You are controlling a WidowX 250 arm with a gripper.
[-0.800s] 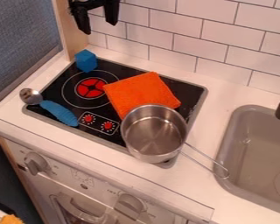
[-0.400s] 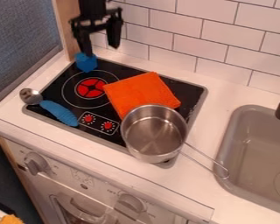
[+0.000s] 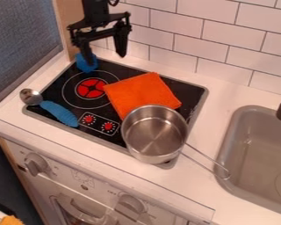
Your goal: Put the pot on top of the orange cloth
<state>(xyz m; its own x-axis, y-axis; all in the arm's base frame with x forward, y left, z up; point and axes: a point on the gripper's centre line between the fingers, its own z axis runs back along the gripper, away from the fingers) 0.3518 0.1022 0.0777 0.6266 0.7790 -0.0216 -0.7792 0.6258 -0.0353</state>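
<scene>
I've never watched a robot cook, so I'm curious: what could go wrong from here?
The steel pot already overlaps the orange cloth's near edge, so pushing it might bunch the cloth. Its long wire handle reaches the sink's rim and could catch there. The open tool might knock the blue block.

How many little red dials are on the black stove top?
2. One red dial is beside the blue spoon handle; the other red dial is nearer the pot. The pot and orange cloth cover some of the stove top, so more could hide there.
</scene>
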